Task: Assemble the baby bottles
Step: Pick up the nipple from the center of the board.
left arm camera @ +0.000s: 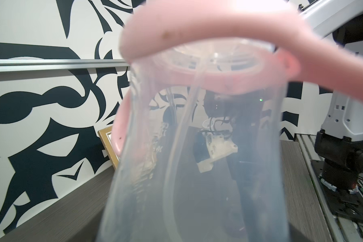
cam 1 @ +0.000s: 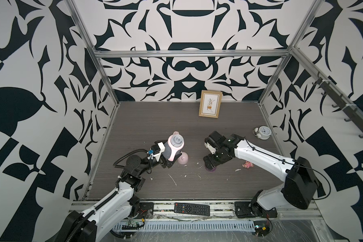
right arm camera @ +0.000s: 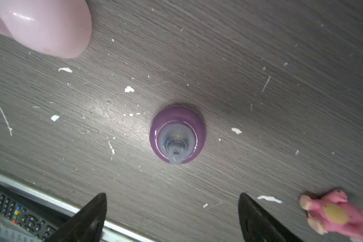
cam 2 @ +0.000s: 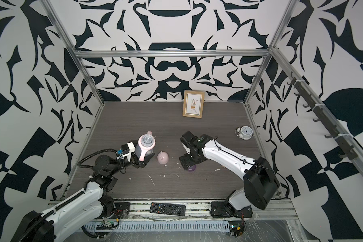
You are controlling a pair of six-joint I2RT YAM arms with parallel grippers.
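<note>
Right wrist view: my right hand (right arm camera: 172,194) gapes over the purple collar (right arm camera: 177,134), likely light and slick, so I'd pinch its stiff rim, left hand (cam 1: 169,159) clamping the bottle (cam 1: 175,142).

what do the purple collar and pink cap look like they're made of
Purple collar: probably hard plastic, glossy, with bright highlights along its inner edge. Its nipple: translucent, frosted, likely silicone. Pink cap: smooth glossy plastic, judging by the sharp light streak.

The right gripper (cam 1: 210,164) hides most of the purple nipple collar (cam 1: 210,169) in both top views (only a purple sliver shows).
</note>
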